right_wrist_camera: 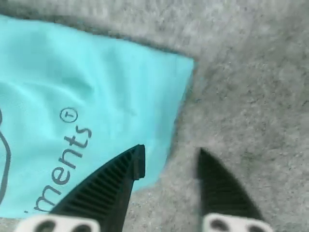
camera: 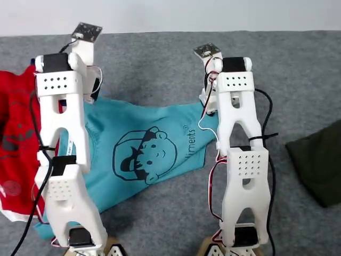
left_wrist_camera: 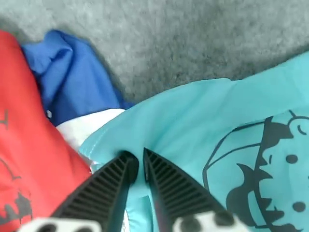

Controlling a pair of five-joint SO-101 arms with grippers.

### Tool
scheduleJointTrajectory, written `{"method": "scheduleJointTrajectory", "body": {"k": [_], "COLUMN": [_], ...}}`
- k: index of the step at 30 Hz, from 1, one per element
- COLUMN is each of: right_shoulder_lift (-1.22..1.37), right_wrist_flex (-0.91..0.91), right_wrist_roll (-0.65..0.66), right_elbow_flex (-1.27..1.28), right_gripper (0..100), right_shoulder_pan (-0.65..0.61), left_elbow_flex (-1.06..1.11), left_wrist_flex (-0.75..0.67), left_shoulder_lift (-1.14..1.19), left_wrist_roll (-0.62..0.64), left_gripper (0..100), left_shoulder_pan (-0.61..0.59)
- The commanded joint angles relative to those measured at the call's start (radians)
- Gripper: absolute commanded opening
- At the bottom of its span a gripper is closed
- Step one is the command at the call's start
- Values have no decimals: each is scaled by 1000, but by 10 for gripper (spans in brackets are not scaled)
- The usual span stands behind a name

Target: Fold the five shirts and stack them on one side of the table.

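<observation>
At the left gripper (left_wrist_camera: 137,166) I see the 2 black jaws drawn together to a thin slit right over an edge of the teal shirt (camera: 144,149), though I cannot tell whether any cloth is pinched between them. My right gripper (right_wrist_camera: 169,166) stands spread wide, 1 finger over the shirt's corner by the printed lettering and the other over bare table cover, so it straddles the hem without gripping it. The teal shirt lies mostly spread out and unfolded between the 2 arms, print up. One end is just beside a red shirt (camera: 16,133), with a blue shirt (left_wrist_camera: 72,82) and a strip of white cloth (left_wrist_camera: 82,128) crowding the same edge. A dark green shirt (camera: 319,160) sits well apart at the other side of the table. My worry is on the left: those neighbours are so close that a pinch could snag red or white cloth along with the teal and drag the heap. On the right, closing from this stance could slip off the hem and catch nothing, and a lift would then go lopsided and skew the fold. The table (camera: 160,58) wears a grey carpet-like cover that may cling to the cotton, and a pale wall (camera: 170,13) runs behind it
</observation>
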Motion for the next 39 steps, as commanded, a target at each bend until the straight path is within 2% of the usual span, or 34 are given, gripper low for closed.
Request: {"method": "scheduleJointTrajectory", "body": {"k": [1,19,26,28,30,33,39], "right_shoulder_lift": [-50,193,252,257,257,254,203], "right_wrist_flex": [-24,-300,-338,-334,-334,-334,-211], "right_wrist_roll": [-18,-32,-28,-26,-12,78,115], "right_elbow_flex": [-94,-123,-138,-150,-152,-155,-282], "right_gripper": [276,277,271,223,129,2,11], "right_shoulder_pan": [8,-27,-51,-53,-53,-53,-47], "left_elbow_flex": [5,13,117,137,150,154,119], "left_wrist_flex": [-12,-12,-55,-61,-63,-74,-63], "left_shoulder_lift": [-57,-55,-57,-57,-57,-57,-81], "left_wrist_roll": [8,8,8,6,6,6,8], "left_gripper": [2,2,2,2,2,2,2], "left_shoulder_pan": [0,0,0,0,2,2,2]}}
